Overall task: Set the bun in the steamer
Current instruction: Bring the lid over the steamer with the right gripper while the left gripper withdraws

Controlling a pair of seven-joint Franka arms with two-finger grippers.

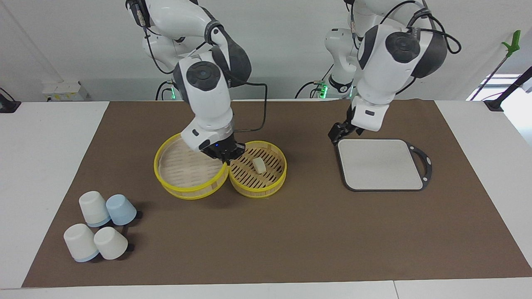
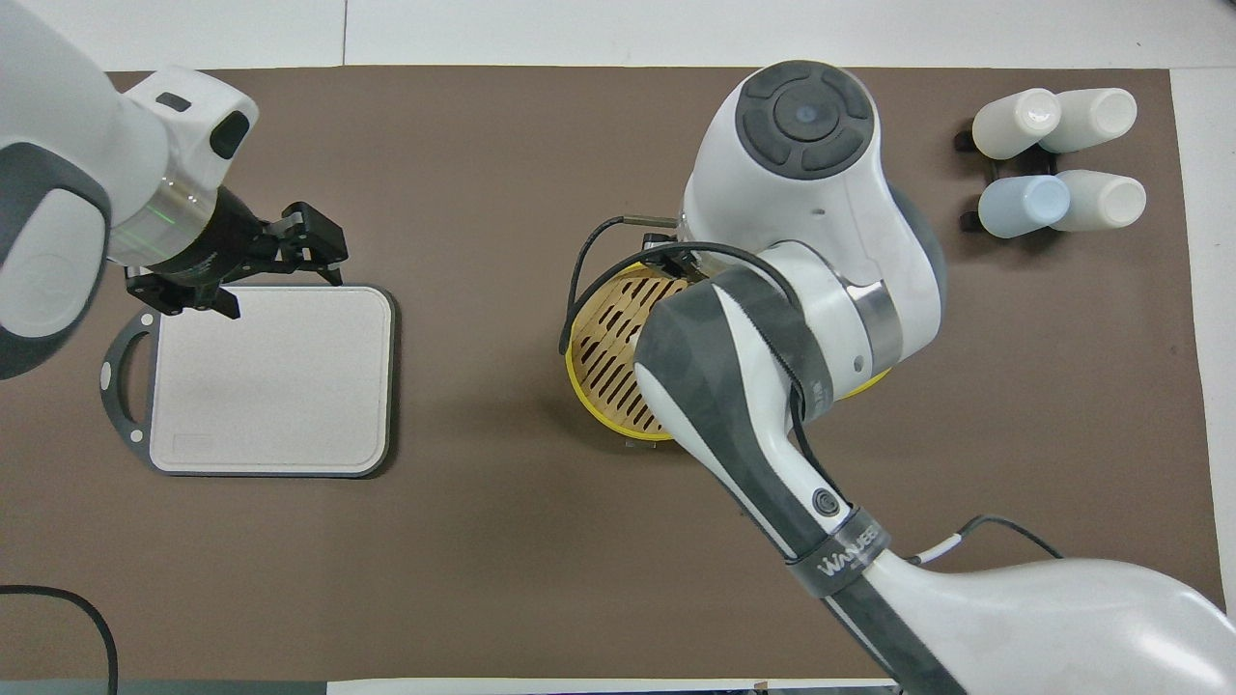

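Brown mat (image 1: 291, 232); bun (image 1: 259, 165) lies in steamer (image 1: 272, 189); right tool (image 1: 226, 157) beside it.

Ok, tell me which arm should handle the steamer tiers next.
Right. The right gripper hangs where the steamer tiers meet, beside the bun; the left gripper moves high above the grey board edge.
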